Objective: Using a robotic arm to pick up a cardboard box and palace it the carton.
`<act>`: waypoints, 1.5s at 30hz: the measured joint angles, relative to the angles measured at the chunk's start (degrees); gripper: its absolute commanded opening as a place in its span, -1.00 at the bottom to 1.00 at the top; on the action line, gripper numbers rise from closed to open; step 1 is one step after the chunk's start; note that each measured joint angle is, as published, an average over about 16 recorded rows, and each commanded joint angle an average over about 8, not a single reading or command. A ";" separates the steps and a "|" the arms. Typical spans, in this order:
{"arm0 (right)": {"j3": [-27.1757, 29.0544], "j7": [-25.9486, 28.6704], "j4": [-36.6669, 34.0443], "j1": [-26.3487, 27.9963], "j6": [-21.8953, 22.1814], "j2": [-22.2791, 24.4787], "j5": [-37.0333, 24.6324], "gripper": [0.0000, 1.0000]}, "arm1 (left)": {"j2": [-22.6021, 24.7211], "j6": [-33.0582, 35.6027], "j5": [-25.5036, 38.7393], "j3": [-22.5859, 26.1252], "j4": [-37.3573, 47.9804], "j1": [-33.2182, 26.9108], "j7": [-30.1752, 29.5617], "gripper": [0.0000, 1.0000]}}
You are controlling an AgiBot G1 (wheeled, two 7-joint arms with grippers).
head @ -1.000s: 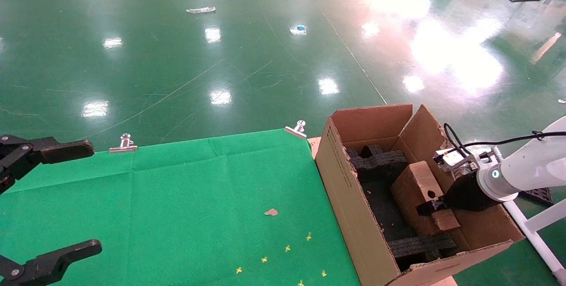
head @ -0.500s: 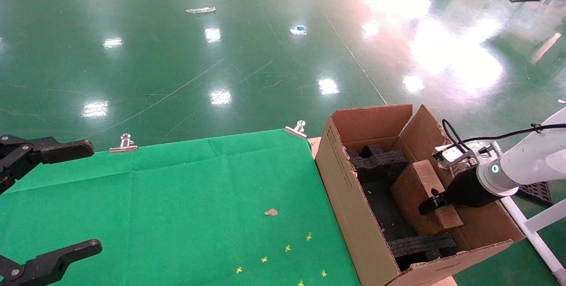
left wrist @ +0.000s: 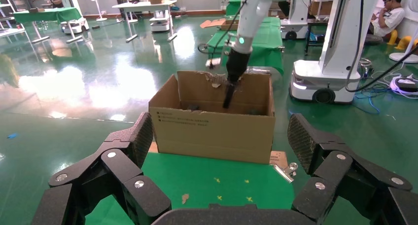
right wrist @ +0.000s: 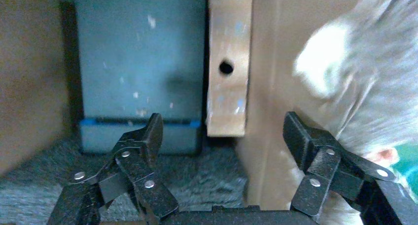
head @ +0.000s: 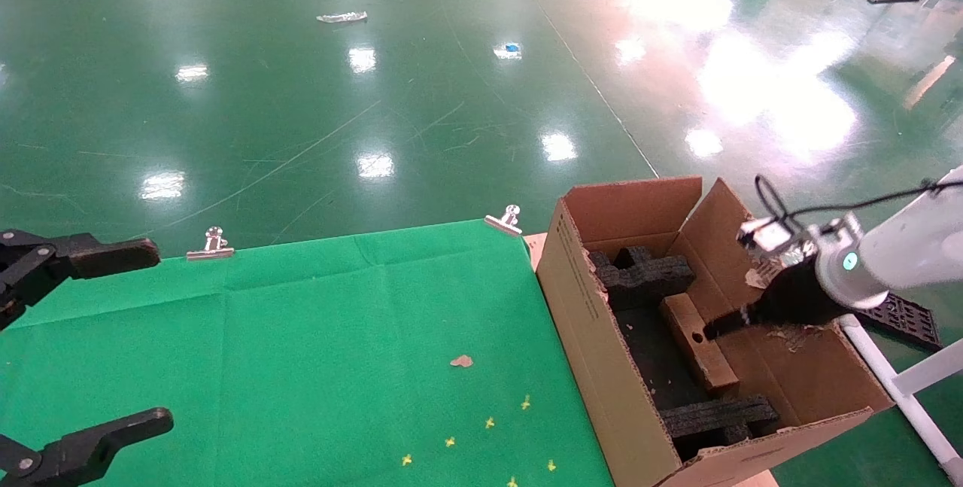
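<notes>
The carton (head: 575, 284) stands with its flaps up at the right end of the green table, and shows too in the left wrist view (left wrist: 212, 131). The cardboard box (head: 700, 342) lies on its long edge inside it, against the right wall, between black foam inserts (head: 639, 272). Its narrow face with the round hole (right wrist: 226, 67) faces up. My right gripper (head: 718, 326) hangs open just above the box and to its right, touching nothing; the right wrist view (right wrist: 223, 121) shows its fingers wide apart. At the table's left end my left gripper (head: 162, 334) is parked open.
Two metal clips (head: 511, 220) (head: 213, 244) pin the green cloth (head: 338, 336) at its far edge. A brown scrap (head: 461, 360) and yellow marks lie on the cloth. Right of the carton are a black grid piece (head: 903, 318) and a white tube frame (head: 895, 389).
The right gripper let go of the cardboard box and rose up and to the right. The box sank from its tilted pose to lie low in the carton.
</notes>
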 measured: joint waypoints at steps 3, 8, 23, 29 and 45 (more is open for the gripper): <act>0.43 -1.52 1.13 3.88 -0.95 0.92 0.07 1.00 | 0.00 0.00 -0.01 0.01 0.00 0.00 0.00 1.00; 1.31 -4.00 4.77 12.01 -2.99 3.25 0.01 1.00 | -0.01 -0.01 -0.02 0.02 0.00 -0.01 0.01 1.00; 4.03 -5.39 23.32 26.54 -5.10 11.43 -1.37 1.00 | -0.03 -0.03 -0.05 0.06 0.02 -0.01 0.04 1.00; 8.20 -6.54 28.11 23.95 -5.65 12.14 -0.55 1.00 | -0.03 -0.03 -0.06 0.07 0.04 -0.02 0.05 1.00; 28.47 -14.28 38.03 6.05 -10.02 11.20 5.98 1.00 | -0.04 -0.03 -0.09 0.12 0.07 -0.04 0.08 1.00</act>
